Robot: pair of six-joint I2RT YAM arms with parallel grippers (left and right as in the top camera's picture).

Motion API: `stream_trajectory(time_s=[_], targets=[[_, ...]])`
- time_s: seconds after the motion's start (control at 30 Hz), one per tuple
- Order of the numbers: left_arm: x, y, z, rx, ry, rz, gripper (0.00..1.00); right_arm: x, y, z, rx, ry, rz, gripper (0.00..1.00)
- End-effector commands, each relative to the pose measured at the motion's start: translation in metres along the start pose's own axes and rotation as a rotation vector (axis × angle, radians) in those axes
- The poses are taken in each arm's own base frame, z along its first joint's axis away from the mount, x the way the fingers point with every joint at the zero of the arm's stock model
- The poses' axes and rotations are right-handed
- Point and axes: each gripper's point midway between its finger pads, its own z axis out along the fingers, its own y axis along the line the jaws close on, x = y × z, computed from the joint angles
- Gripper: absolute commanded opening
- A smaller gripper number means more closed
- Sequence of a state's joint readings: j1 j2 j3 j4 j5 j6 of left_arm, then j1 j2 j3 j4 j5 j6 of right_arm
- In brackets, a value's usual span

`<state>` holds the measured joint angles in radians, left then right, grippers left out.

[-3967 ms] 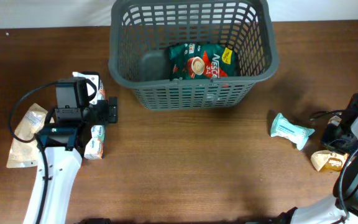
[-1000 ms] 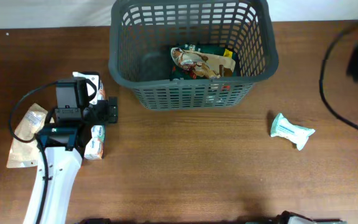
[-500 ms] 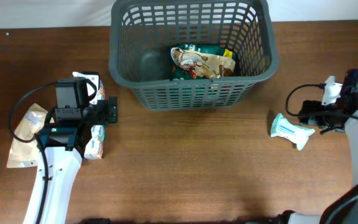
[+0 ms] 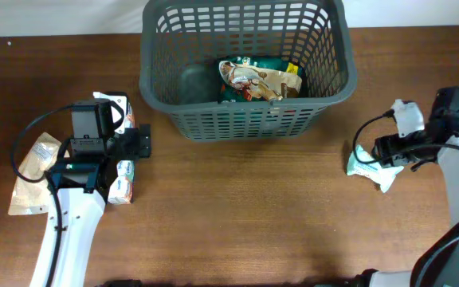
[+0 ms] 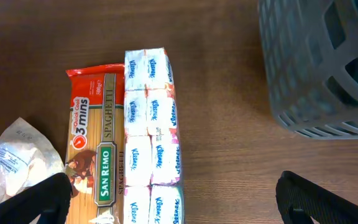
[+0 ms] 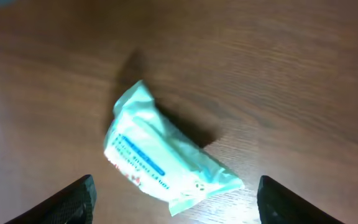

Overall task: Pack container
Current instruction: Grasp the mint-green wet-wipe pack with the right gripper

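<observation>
With the right gripper (image 6: pixel 177 190) and the left gripper (image 5: pixel 173 190) both spread and empty on either side of the container (image 4: pixel 245 121), the slack wipes packet (image 6: pixel 160 155) right of it, seemingly skewed, may be pinched off-centre and dropped outside.

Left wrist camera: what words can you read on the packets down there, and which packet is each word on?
"SAN REMO": green label on the spaghetti packet.
"SPAGHETTI": along the same packet.
"3 mins": on that packet's red end.
"Kleenex": repeated in blue on the tissue packs.
Smaller print on the spaghetti packet: too small to read.
Clear bag: no readable words.
</observation>
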<state>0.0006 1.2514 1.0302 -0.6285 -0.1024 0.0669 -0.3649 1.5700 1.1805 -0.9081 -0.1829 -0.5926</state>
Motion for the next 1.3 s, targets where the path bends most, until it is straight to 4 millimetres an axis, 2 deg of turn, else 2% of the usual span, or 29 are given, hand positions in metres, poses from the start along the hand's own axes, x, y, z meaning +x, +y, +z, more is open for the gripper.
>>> stream_trajectory(time_s=[0.0, 0.23, 0.53, 0.83, 0.9, 0.97, 1.17, 1.27], targets=[[-0.009, 0.002, -0.004, -0.002, -0.020, 0.013, 0.99, 0.001, 0.005, 0.008, -0.003, 0.034, -0.214, 0.82], [-0.009, 0.002, -0.004, -0.002, -0.020, 0.013, 0.99, 0.020, 0.005, 0.034, -0.047, 0.145, -0.233, 0.81], [-0.009, 0.002, -0.004, -0.002, -0.020, 0.013, 0.99, 0.032, 0.015, 0.063, -0.063, 0.274, -0.315, 0.79], [-0.009, 0.002, -0.004, -0.003, -0.020, 0.012, 0.99, 0.048, 0.010, 0.090, -0.050, 0.387, -0.331, 0.79], [-0.009, 0.002, -0.004, -0.002, -0.020, 0.013, 0.99, 0.051, 0.011, 0.093, -0.060, 0.399, -0.330, 0.72], [-0.009, 0.002, -0.004, -0.002, -0.020, 0.013, 0.99, 0.051, 0.011, 0.096, -0.056, 0.400, -0.310, 0.58], [-0.009, 0.002, -0.004, -0.002, -0.020, 0.013, 0.99, 0.040, 0.004, 0.099, 0.001, 0.354, -0.158, 0.06], [-0.009, 0.002, -0.004, -0.002, -0.020, 0.013, 0.99, 0.021, 0.006, 0.098, -0.009, 0.285, -0.052, 0.04]])
